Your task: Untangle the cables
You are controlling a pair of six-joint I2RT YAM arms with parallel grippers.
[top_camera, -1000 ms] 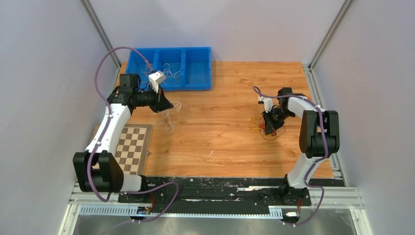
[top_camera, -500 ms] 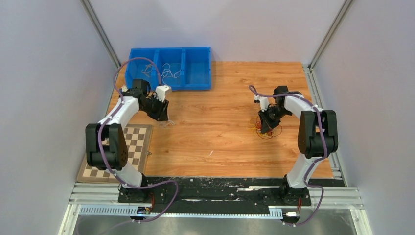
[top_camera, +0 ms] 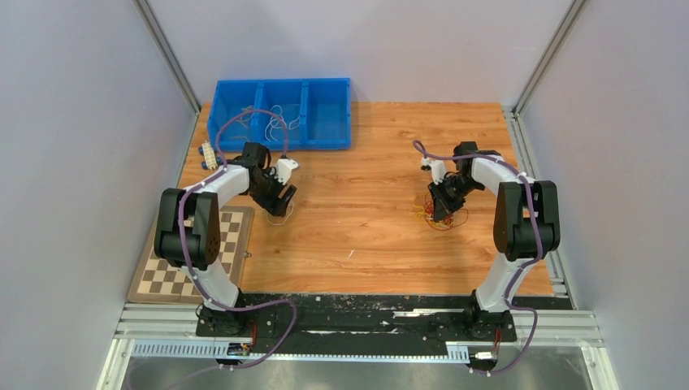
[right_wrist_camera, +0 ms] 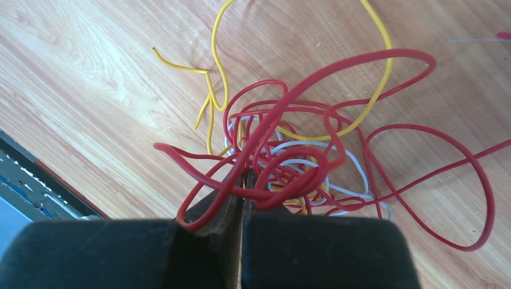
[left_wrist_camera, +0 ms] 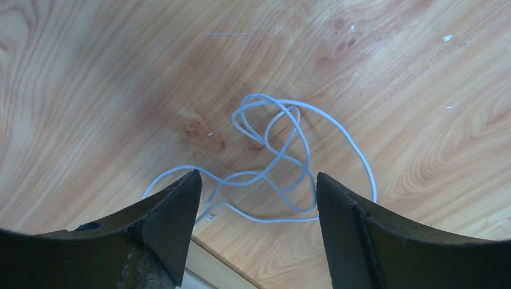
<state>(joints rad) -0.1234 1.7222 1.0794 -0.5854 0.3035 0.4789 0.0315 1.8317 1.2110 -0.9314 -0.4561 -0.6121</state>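
- Near edge: both arm bases are bolted to a black rail along the front of the wooden table (top_camera: 366, 244).
- Near left: a checkerboard mat (top_camera: 162, 280) lies flat at the table's left edge, partly under the left arm's elbow.
- Left of centre: the left gripper (left_wrist_camera: 258, 186) hangs low over the tabletop, tilted downward, just past the mat's far corner. Its jaws stand wide apart and grip nothing.
- Under it: one white cable (left_wrist_camera: 279, 158) lies loose on the wood in several overlapping loops. One end trails toward the left finger, and the loops span the gap between the two fingers. It lies well apart from the other cables.
- Right of centre: the right gripper (right_wrist_camera: 241, 180) points down at the table, its jaws closed tight on a red cable (right_wrist_camera: 325, 75).
- Same spot: that strand rises from the pinch in a long arc over a tangle (top_camera: 443, 218) on the wood. The knot is mostly red loops with a yellow cable (right_wrist_camera: 388, 51) curving through it and a pale white strand (right_wrist_camera: 355, 171) buried in the middle.
- Far left: a blue bin (top_camera: 325, 140) with three compartments sits against the back edge. Thin white cables (top_camera: 276, 122) lie in the middle compartment.
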